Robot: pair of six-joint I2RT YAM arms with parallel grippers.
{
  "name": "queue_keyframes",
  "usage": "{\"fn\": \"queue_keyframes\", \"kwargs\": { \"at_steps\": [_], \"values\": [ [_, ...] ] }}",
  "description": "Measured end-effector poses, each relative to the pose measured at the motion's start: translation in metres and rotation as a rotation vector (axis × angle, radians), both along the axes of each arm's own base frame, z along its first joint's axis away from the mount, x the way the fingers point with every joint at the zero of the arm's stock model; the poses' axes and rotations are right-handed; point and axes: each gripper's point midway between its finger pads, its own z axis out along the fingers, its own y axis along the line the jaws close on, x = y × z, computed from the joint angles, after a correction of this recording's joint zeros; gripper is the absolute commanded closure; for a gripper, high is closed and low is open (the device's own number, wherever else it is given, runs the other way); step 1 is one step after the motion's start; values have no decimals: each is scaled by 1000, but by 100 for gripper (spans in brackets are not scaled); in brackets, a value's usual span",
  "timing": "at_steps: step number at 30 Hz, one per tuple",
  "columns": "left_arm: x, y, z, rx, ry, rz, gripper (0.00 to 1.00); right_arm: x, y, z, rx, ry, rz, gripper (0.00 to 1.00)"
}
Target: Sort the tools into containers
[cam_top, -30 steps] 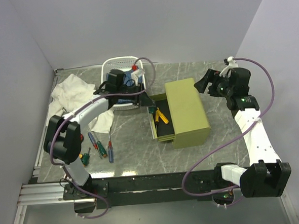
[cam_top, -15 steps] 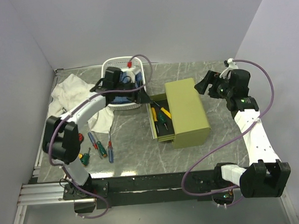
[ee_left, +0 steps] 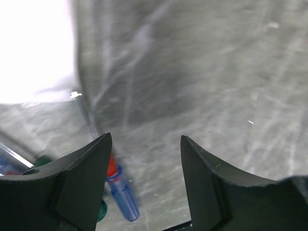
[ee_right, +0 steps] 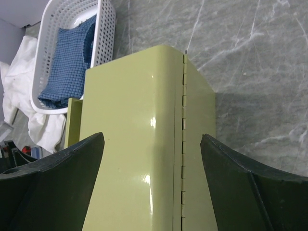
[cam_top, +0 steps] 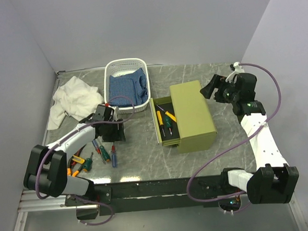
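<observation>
My left gripper (cam_top: 115, 133) is open and empty, low over the table beside loose screwdrivers (cam_top: 101, 150). In the left wrist view a blue-handled screwdriver (ee_left: 121, 191) lies just inside the left finger (ee_left: 82, 173) of the gripper (ee_left: 146, 139). An orange-handled tool (cam_top: 72, 166) and a green handle (cam_top: 87, 162) lie by the left arm. The olive-green chest (cam_top: 195, 115) has its drawer (cam_top: 156, 127) open, with yellow and green screwdrivers (cam_top: 165, 119) inside. My right gripper (cam_top: 211, 86) is open and empty above the chest's far side (ee_right: 144, 144), as the right wrist view (ee_right: 151, 139) shows.
The white perforated basket (cam_top: 111, 76) with blue fabric (cam_top: 127, 85) stands at the back, also in the right wrist view (ee_right: 103, 33). A white cloth (cam_top: 72, 99) lies at the far left, bright in the left wrist view (ee_left: 33, 48). Walls enclose the table on three sides.
My left arm has swung back from over the basket to the near left and dropped low beside the loose screwdrivers. The right arm has not moved.
</observation>
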Motion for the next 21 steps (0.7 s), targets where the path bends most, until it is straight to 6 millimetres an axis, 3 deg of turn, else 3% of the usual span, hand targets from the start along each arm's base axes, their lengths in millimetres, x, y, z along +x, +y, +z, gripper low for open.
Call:
{"fn": "queue_keyframes", "kwargs": {
  "at_steps": [11,16,21],
  "values": [
    [-3,29,-15,98,103,230,34,-1,-3,-7,3,16,-12,12],
    [-3,29,-10,94,125,275,44,-1,-7,-7,4,18,-21,12],
    [-20,26,-32,98,231,295,56,0,-7,-8,4,21,-21,12]
  ]
}}
